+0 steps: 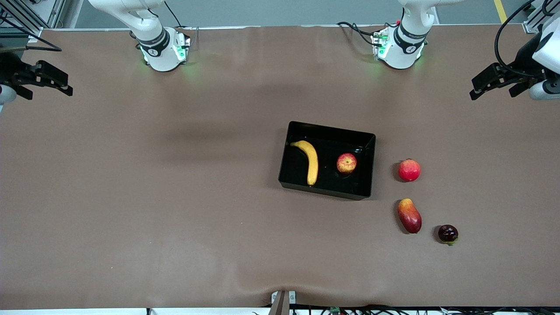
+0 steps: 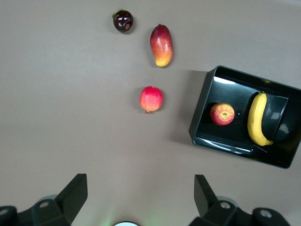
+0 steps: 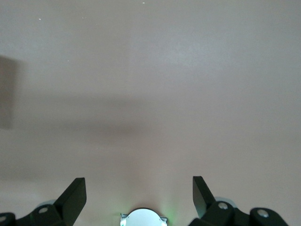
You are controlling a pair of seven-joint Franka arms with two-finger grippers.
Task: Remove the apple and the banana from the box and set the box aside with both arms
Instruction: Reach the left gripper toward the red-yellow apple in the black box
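Observation:
The black box (image 1: pixel 324 189) sits on the brown table, somewhat toward the left arm's end. Inside it lie the yellow banana (image 1: pixel 309 161) and the red-and-yellow apple (image 1: pixel 346 163), apart from each other. The left wrist view shows the same box (image 2: pixel 200 113) with the banana (image 2: pixel 257 118) and the apple (image 2: pixel 222 114) in it. My left gripper (image 1: pixel 491 94) (image 2: pixel 140 188) hangs open and empty over the table's left-arm end. My right gripper (image 1: pixel 49 94) (image 3: pixel 139 188) hangs open and empty over bare table at the right arm's end.
Three loose fruits lie on the table beside the box, toward the left arm's end: a deep-red round fruit (image 1: pixel 409 170) (image 2: pixel 151 99), a mango (image 1: pixel 409 215) (image 2: pixel 161 45) nearer the front camera, and a small dark fruit (image 1: pixel 448 233) (image 2: pixel 123 21) beside the mango.

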